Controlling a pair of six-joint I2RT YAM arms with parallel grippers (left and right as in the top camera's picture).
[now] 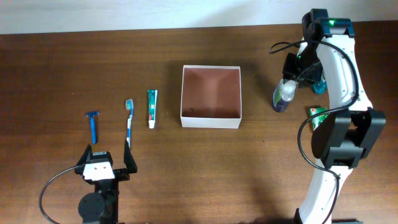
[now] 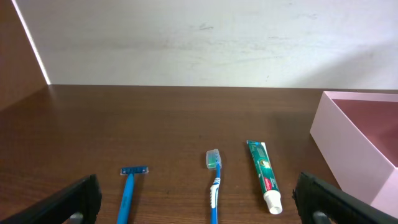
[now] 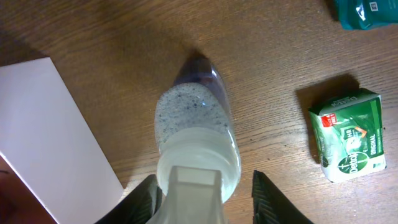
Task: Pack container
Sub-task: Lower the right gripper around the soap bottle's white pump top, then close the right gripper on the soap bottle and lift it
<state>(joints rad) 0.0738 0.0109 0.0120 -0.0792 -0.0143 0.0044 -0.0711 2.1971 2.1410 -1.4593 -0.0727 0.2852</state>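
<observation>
Task status: not started as far as visible; the container sits at centre frame on the bench, its reddish-brown floor bare.

Items outside the container: razor, toothbrush and toothpaste in a row left of it; bottle and green soap box to its right.

Container orientation: opening faces up; footprint square, so no long axis; walls run parallel to the frame edges.

Left hand: lower left, released, nothing between its fingers.

Right hand: fingers straddle the bottle cap; bare wood shows beside one finger, so judged spread, not clenched.

Remaining: all items to be loaded.
</observation>
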